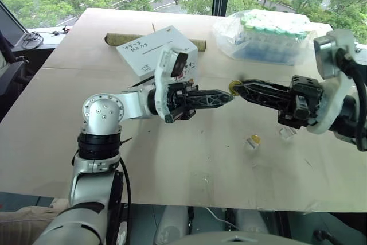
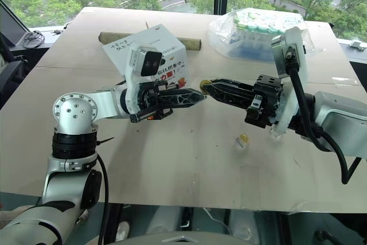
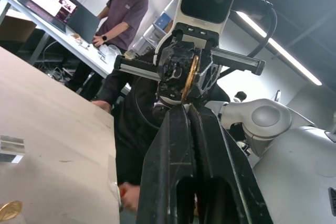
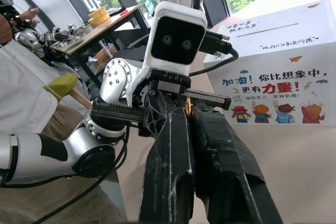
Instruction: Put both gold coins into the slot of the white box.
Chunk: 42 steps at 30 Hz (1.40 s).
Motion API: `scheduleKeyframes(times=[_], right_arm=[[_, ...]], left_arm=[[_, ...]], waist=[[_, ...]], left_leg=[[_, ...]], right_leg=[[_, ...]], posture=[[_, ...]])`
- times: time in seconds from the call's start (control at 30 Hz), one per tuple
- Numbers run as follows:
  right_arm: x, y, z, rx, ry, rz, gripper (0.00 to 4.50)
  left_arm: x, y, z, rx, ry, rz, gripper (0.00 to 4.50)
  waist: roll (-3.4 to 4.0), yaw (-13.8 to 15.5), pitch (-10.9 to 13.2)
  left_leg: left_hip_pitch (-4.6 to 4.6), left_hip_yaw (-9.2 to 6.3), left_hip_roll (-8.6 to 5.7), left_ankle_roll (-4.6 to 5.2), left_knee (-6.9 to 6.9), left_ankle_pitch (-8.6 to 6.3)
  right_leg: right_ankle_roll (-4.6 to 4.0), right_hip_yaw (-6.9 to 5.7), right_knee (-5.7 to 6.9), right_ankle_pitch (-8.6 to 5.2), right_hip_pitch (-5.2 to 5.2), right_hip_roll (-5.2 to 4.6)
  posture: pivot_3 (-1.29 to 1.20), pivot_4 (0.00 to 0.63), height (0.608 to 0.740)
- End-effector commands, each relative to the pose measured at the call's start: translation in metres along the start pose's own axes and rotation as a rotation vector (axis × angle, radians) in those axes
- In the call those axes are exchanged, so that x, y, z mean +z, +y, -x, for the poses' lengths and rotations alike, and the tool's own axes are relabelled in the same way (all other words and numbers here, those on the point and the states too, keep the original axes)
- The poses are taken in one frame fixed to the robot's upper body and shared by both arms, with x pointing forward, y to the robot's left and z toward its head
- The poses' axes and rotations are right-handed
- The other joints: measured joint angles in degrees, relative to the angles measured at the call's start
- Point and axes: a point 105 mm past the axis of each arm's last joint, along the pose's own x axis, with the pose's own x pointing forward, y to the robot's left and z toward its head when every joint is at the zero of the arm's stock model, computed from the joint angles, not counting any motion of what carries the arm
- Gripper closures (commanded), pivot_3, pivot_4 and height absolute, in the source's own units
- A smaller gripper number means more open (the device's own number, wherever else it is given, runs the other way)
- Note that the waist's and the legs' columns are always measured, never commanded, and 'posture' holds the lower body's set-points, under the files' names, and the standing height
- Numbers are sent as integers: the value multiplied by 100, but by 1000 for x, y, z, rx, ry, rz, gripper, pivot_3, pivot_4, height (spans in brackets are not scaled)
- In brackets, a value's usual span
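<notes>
- A shiny gold metal coin (image 1: 234,88) is seen.
- Matt printed cardboard forms the white box (image 2: 167,55).
- The table (image 1: 172,159) is smooth pale wood.
- Glossy clear plastic forms the bag (image 1: 269,35).

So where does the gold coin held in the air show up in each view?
Left eye view: held gold coin at centre, pinched at the tip of the right gripper.
Right eye view: just right of centre.
Left wrist view: edge-on, upper middle.
Right wrist view: a gold sliver at centre.
Shared landmark: white box, behind the coin in both eye views and the right wrist view.
</notes>
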Motion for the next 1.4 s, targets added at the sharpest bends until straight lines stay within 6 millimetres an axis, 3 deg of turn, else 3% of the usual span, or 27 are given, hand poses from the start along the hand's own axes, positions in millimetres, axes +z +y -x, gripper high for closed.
scheduleKeyframes(times=[0.03,0.07,1.2,1.23,1.27,1.37,1.4], right_arm=[[6,7,0,21,-23,21,4500],[6,7,0,22,-23,21,4500],[3,12,2,57,-26,16,4500],[3,12,2,56,-26,16,4500],[3,12,2,55,-27,15,4500],[3,12,3,53,-28,15,4500],[3,12,3,52,-28,16,4500]], left_arm=[[7,-5,-2,-12,-8,-39,2710],[7,-6,-3,-15,-8,-37,2372],[14,-4,0,-21,-35,-30,2372],[14,-4,0,-22,-36,-30,2873],[14,-5,0,-25,-35,-28,3035],[14,-5,0,-30,-35,-26,4451],[14,-6,0,-33,-34,-25,4481]], waist=[[0,1,0],[0,2,0],[-6,1,5],[-6,1,5],[-6,1,5],[-6,-1,5],[-6,-1,6]], left_leg=[[0,0,0,0,0,0],[0,0,0,0,0,0],[-2,-2,0,0,-1,0],[-2,-2,0,0,-1,0],[-2,-2,0,0,-1,0],[-2,-1,0,0,-1,0],[-2,-2,0,0,-2,0]], right_leg=[[0,0,0,0,0,0],[0,0,0,0,0,0],[0,-4,-5,0,1,-1],[0,-5,-5,0,1,-1],[0,-5,-5,0,1,-1],[0,-4,-5,0,1,-2],[0,-4,-6,0,1,-2]], posture=[[0,150,740],[0,150,740],[0,150,740],[0,150,740],[0,150,740],[0,150,740],[0,150,740]])
